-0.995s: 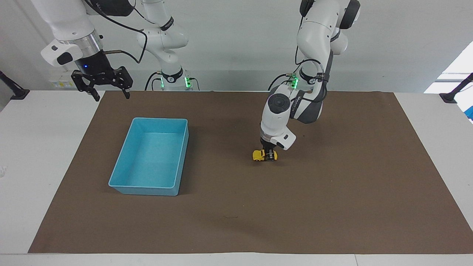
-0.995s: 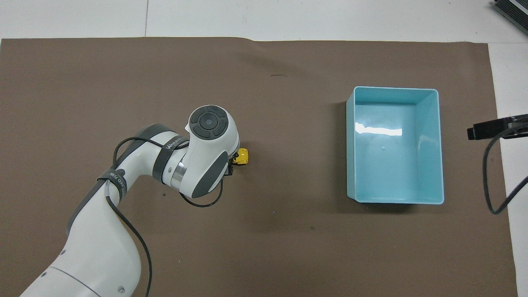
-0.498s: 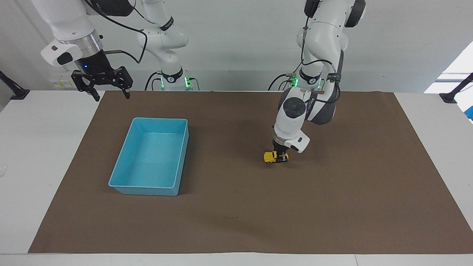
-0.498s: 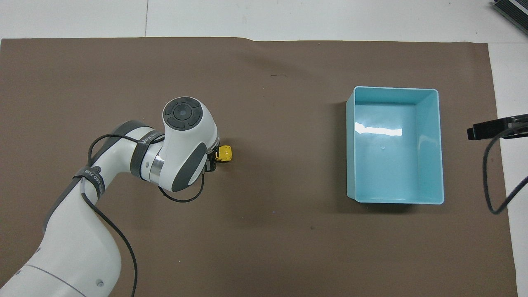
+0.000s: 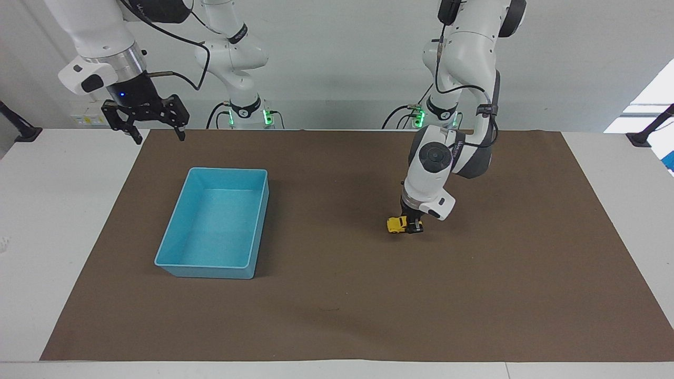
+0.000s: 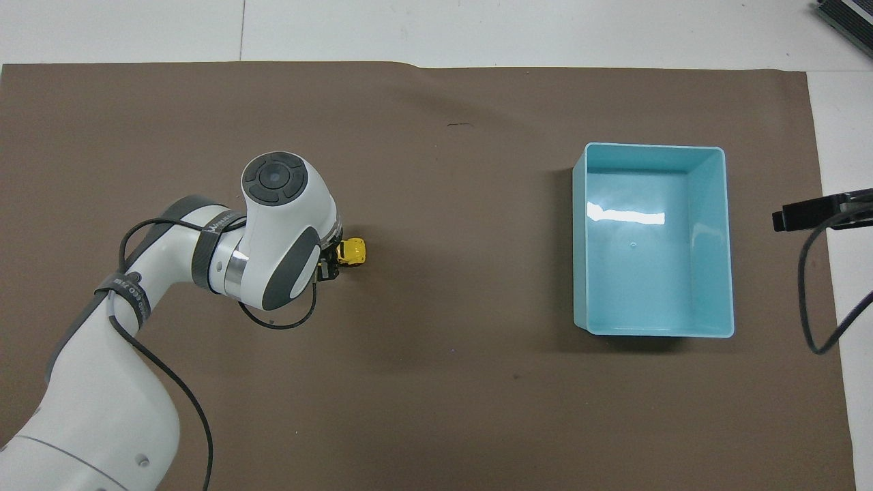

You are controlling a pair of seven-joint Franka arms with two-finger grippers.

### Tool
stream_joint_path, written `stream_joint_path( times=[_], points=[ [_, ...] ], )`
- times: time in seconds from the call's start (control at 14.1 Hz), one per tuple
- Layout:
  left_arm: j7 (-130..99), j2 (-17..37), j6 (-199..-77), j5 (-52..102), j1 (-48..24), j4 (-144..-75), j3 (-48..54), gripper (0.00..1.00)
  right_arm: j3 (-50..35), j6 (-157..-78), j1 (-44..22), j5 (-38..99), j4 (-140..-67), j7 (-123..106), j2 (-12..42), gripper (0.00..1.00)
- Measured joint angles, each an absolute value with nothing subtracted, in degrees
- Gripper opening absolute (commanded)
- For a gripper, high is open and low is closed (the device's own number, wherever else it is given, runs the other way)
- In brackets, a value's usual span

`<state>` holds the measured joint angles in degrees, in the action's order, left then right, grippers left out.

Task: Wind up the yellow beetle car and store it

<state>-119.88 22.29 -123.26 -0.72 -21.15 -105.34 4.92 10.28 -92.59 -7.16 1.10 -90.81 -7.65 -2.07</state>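
Observation:
The yellow beetle car (image 5: 397, 225) (image 6: 353, 251) sits low on the brown mat, near the middle and toward the left arm's end. My left gripper (image 5: 412, 225) (image 6: 332, 262) points down and is shut on the car's rear half, so only the front half shows beside the wrist. The empty blue bin (image 5: 179, 226) (image 6: 580, 239) stands on the mat toward the right arm's end. My right gripper (image 5: 155, 129) hangs open and empty high above the mat's side by the bin, midway between its near and far edges. In the overhead view only a dark part of it (image 6: 811, 213) shows.
The brown mat (image 5: 337, 295) covers most of the white table. A black cable (image 6: 815, 307) loops down at the right arm's end beside the bin. A small dark mark (image 6: 460, 125) lies on the mat farther from the robots.
My left gripper has dragged the car along the mat toward the left arm's end, away from the bin. The right arm has stayed still.

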Motion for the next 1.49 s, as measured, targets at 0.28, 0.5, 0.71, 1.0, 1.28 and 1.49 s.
stream_joint_path(
  times=[0.28,0.5,0.71,1.0,1.28,1.49],
  points=[
    [-119.35,21.75,-122.25,-1.99,-21.12,-105.21,4.53,1.0,10.28,-92.59,-7.16,1.1,-90.81,-7.65,-2.07,1.0],
    [-117.49,17.8,-117.51,-2.31,-20.93,-104.39,4.41,1.0,10.28,-92.59,-7.16,1.1,-90.81,-7.65,-2.07,1.0],
    [-117.15,15.61,-116.04,-2.36,-20.89,-104.23,4.41,1.0,10.28,-92.59,-7.16,1.1,-90.81,-7.65,-2.07,1.0],
    [-116.23,15.73,-116.03,-2.38,-20.87,-104.25,4.41,1.0,10.28,-92.59,-7.16,1.1,-90.81,-7.65,-2.07,1.0],
    [-113.78,15.73,-116.05,-2.38,-20.72,-104.25,4.41,1.0,10.28,-92.59,-7.16,1.1,-90.81,-7.65,-2.07,1.0],
    [-113.09,15.73,-116.07,-2.39,-20.63,-104.25,4.4,1.0,10.28,-92.59,-7.16,1.1,-90.81,-7.65,-2.07,1.0]
  ],
)
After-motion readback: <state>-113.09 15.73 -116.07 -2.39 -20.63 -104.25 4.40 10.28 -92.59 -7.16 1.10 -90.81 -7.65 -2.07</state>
